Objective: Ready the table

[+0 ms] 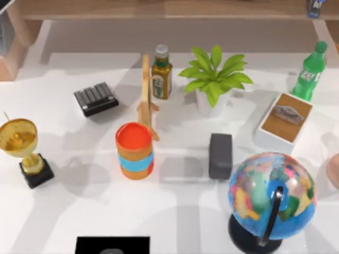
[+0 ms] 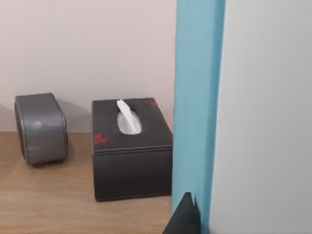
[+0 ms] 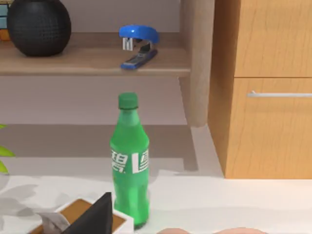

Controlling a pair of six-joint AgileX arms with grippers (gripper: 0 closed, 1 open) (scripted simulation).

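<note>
White and broad, the worktop (image 1: 175, 211) spread below the overhead camera and carried everything: a gold trophy (image 1: 24, 151) at its left side, a black ribbed keypad (image 1: 96, 98) behind that, an orange canister with a blue band (image 1: 135, 151) near the middle, a thin wooden stand (image 1: 146, 100) just behind the canister, and an olive-oil bottle (image 1: 161, 74) beside the stand. A potted plant (image 1: 214, 79) stood right of the bottle, a dark grey speaker (image 1: 220, 155) lay in front of it, a globe (image 1: 271, 198) sat near the right front corner, and a white-rimmed tissue box (image 1: 286, 121) lay beside a green soda bottle (image 1: 310, 71) at the right rear. From my left wrist camera I saw a wooden shelf (image 2: 48, 204) holding a grey rounded speaker (image 2: 40, 127) and a black tissue box (image 2: 131, 148) standing apart, beside a blue upright panel (image 2: 197, 97). My right wrist camera faced the green soda bottle (image 3: 129, 161) on the worktop, with a blue stapler (image 3: 140, 45) and a black vase (image 3: 39, 24) on the shelf behind. Whether either claw was released or clenched, I cannot tell.
</note>
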